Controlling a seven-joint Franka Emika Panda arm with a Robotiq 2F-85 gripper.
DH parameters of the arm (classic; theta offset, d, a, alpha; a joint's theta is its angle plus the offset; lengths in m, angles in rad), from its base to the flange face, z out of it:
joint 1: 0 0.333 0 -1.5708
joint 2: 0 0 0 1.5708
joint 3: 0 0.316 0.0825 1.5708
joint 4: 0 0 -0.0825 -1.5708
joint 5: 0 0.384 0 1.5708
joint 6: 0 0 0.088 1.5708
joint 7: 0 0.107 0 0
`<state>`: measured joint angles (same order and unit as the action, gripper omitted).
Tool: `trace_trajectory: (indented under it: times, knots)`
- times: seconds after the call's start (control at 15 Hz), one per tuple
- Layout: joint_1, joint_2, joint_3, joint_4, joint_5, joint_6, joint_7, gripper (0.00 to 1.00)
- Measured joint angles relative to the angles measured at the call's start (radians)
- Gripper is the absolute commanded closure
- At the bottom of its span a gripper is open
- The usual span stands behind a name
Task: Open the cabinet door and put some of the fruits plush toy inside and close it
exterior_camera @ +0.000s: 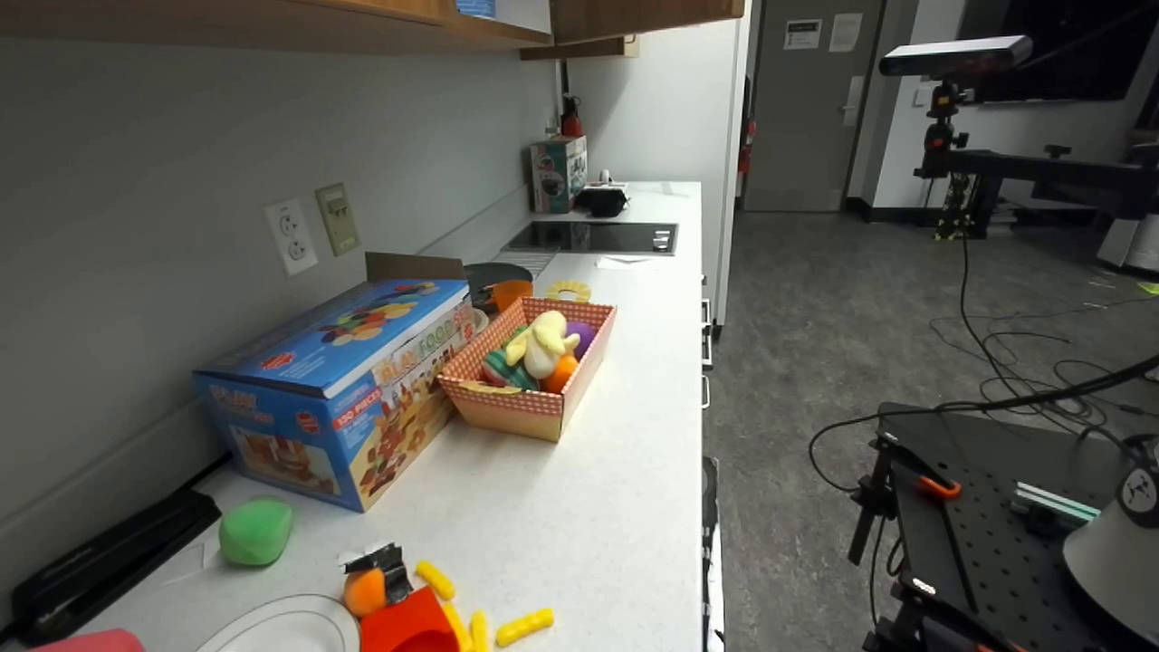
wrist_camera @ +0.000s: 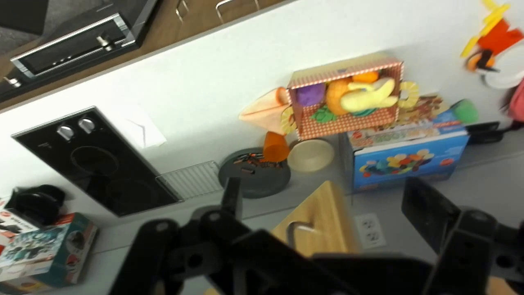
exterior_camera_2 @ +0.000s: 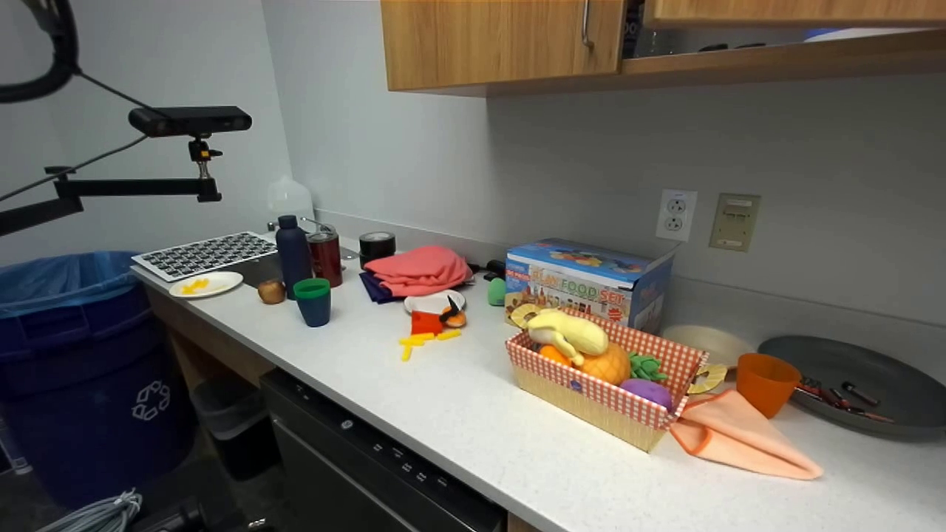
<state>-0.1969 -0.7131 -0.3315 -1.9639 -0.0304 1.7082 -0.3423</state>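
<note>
The cabinet door (wrist_camera: 319, 213), a tan wooden panel with a metal handle (wrist_camera: 291, 229), appears in the wrist view between the spread fingers of my gripper (wrist_camera: 325, 186). Neither fingertip visibly touches it, and nothing is held. Swung open, the same door (exterior_camera: 645, 16) shows at the top of an exterior view, with part of the shelf space exposed beside it. Fruits plush toys fill a checkered basket (exterior_camera_2: 591, 410): a yellow banana (exterior_camera_2: 569, 332), an orange pineapple (exterior_camera_2: 606, 363), a purple fruit (exterior_camera_2: 647, 391) and others partly covered. Both exterior views leave the gripper out.
Behind the basket stands a blue play food box (exterior_camera: 299, 389). Close by are an orange cup (exterior_camera_2: 767, 384), a dark pan (exterior_camera_2: 887, 377) and a peach cloth (exterior_camera_2: 746, 436). A cooktop (exterior_camera: 593, 237) lies farther along the counter. Red toy and yellow sticks (exterior_camera_2: 429, 336) rest near a plate.
</note>
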Motion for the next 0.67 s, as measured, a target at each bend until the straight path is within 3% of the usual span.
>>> trace_trajectory:
  times: [0.13,0.33,0.67]
  knots:
    - [0.036,-0.045,0.034,-0.008,0.005,-0.079,-0.016,0.0]
    - [0.106,-0.107,0.082,-0.047,0.018,-0.074,-0.035,0.0]
    - [0.215,-0.157,0.125,-0.215,0.021,0.206,-0.063,0.0]
